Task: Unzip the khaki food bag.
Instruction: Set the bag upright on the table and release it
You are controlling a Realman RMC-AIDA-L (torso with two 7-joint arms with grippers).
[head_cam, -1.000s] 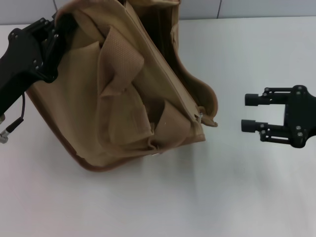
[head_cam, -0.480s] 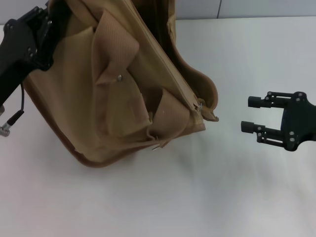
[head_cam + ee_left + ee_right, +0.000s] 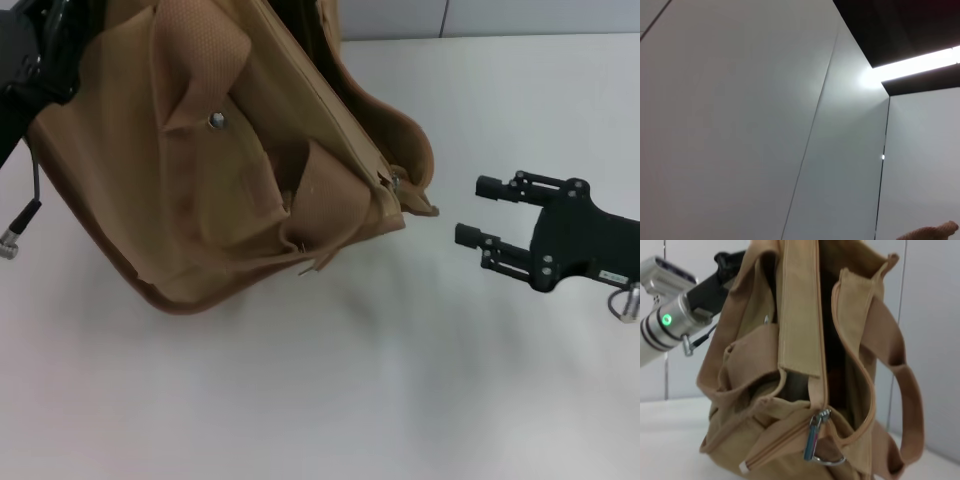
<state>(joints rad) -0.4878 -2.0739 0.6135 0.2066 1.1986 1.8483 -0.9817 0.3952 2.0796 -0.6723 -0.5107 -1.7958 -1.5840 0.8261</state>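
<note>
The khaki food bag [image 3: 230, 170], a boxy tan canvas tote with darker brown piping, stands tilted on the white table [image 3: 330, 390], its far upper corner hoisted by the left pincer [image 3: 45, 45] at the far left. That pincer's black body is in view, its fingers nearly closed and pinching the bag. The canvas reads as soft and light: it sags, folds and creases under its own weight, and the snap-flap front pocket [image 3: 215, 120] hangs loose, so the bag would likely drag along with any pull unless held taut. The top already gapes along much of its length in the right wrist view. The sensible hold is the silver metal zipper pull [image 3: 815, 440], small, hard and probably slippery, dangling at the near end of the bag and facing the right pincer [image 3: 487, 212]. That pincer hovers above the table, apart from the bag, with its two black fingers spread and pointed toward that end. The two webbing handles [image 3: 900, 390] droop alongside. No brand, label or legible writing is visible on the bag.
</note>
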